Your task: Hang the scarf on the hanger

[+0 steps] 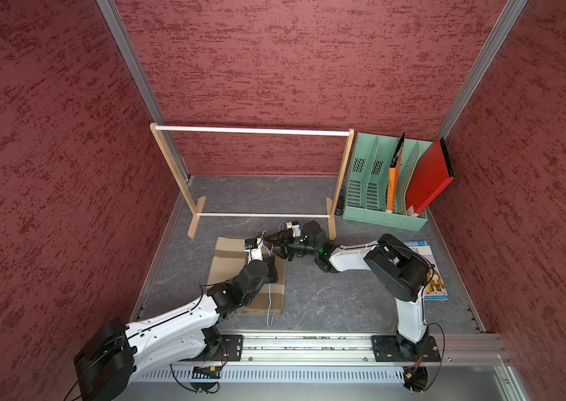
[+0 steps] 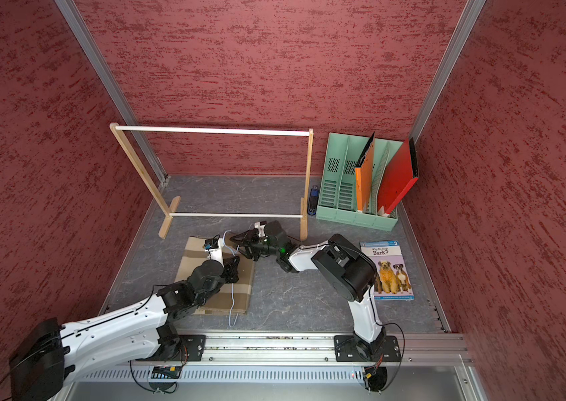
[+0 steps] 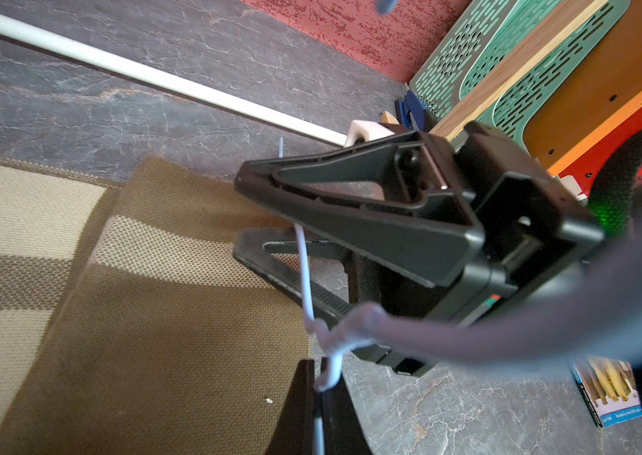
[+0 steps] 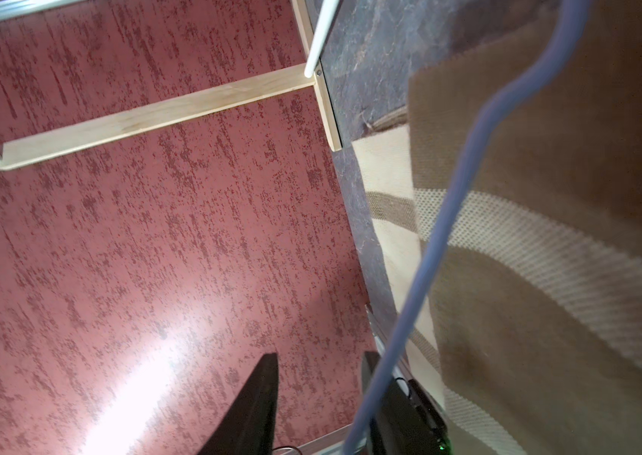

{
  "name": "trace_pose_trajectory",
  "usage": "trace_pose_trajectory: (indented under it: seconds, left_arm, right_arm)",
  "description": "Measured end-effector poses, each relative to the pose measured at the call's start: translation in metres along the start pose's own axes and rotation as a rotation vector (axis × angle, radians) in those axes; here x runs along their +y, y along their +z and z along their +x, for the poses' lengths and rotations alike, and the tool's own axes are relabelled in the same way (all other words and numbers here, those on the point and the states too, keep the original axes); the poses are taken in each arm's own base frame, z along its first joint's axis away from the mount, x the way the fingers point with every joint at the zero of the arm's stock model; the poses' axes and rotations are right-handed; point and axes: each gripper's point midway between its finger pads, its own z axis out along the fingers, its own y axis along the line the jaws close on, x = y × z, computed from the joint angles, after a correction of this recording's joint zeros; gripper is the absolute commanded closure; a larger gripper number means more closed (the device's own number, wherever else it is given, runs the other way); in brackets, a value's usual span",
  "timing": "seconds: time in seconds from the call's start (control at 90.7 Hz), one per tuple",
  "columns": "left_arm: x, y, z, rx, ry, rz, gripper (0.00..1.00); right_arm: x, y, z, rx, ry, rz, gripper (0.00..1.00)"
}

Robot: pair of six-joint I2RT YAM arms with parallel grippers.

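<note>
rack [image 1: 253,131]: standing crosswise at the back of the table [image 1: 326,295].
scarf [image 1: 227,265]: flat on the table, in front of the rack, toward its left end.
hanger [image 4: 445,220]: over the scarf's right side, running away from the rack, near end past the scarf's front edge.
file holder [image 1: 361,187]: just right of the rack.
stapler [image 2: 313,201]: between the rack's right post and the file holder.
book [image 2: 391,274]: flat, in front and right of the rack.

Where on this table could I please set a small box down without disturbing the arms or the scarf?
Widest bare patch: table between the scarf and the book. Another lies behind the rack, toward the back wall. Crowded: the scarf's far corner, where the left fingers, right fingers and the hanger meet.
</note>
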Motion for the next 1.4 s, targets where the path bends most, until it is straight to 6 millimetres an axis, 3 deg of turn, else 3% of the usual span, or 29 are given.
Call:
trace_pose_trajectory:
  seconds: [0.187, 0.452, 0.595, 0.76, 0.915, 1.047, 1.212, 1.399]
  left_arm:
    - [-0.008, 0.000, 0.000, 0.007, 0.033, 0.040, 0.86]
    - [-0.019, -0.007, -0.005, 0.001, 0.092, 0.097, 0.74]
    - [-0.028, -0.026, -0.022, -0.044, 0.101, 0.152, 0.65]
    - [-0.041, -0.047, -0.042, -0.087, 0.136, 0.211, 0.54]
    - [-0.041, -0.063, -0.052, -0.126, 0.167, 0.232, 0.48]
    - [-0.024, -0.063, -0.060, -0.134, 0.146, 0.158, 0.43]
    - [0.026, -0.044, -0.077, -0.100, -0.011, 0.010, 0.42]
    - [0.067, -0.023, -0.064, 0.034, -0.170, -0.056, 0.34]
  right_arm:
    - [-0.003, 0.000, -0.001, 0.001, 0.035, -0.009, 1.00]
    - [-0.011, -0.006, -0.004, -0.007, 0.043, -0.008, 1.00]
    - [-0.020, -0.016, -0.011, -0.028, 0.050, 0.010, 1.00]
    - [-0.016, -0.030, -0.020, -0.049, 0.041, 0.002, 1.00]
    - [-0.019, -0.034, -0.023, -0.050, 0.039, 0.008, 1.00]
    - [-0.018, -0.035, -0.023, -0.044, 0.027, 0.009, 1.00]
    - [-0.020, -0.040, -0.023, -0.039, 0.004, 0.019, 1.00]
    - [-0.023, -0.043, -0.023, -0.026, -0.016, 0.029, 1.00]
